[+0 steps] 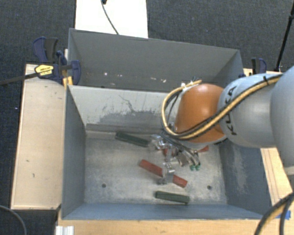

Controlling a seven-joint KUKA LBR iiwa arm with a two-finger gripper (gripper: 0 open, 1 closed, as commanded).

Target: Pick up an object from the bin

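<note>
Red-brown bar: found flat on the bin floor, directly under the jaws, whose spread could not be told. Grasp was judged best taken across its narrow width, mid-length, clear of the dark green bar nearby.

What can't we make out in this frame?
Camera view:
- Bin floor at back right: hidden under the orange wrist cover and the arm.
- Red bar and red piece: the pincer crosses between them, so it is unclear whether they are one thing or two.
- Small green bit: too small and half under the wrist, so its kind is unclear.
</note>
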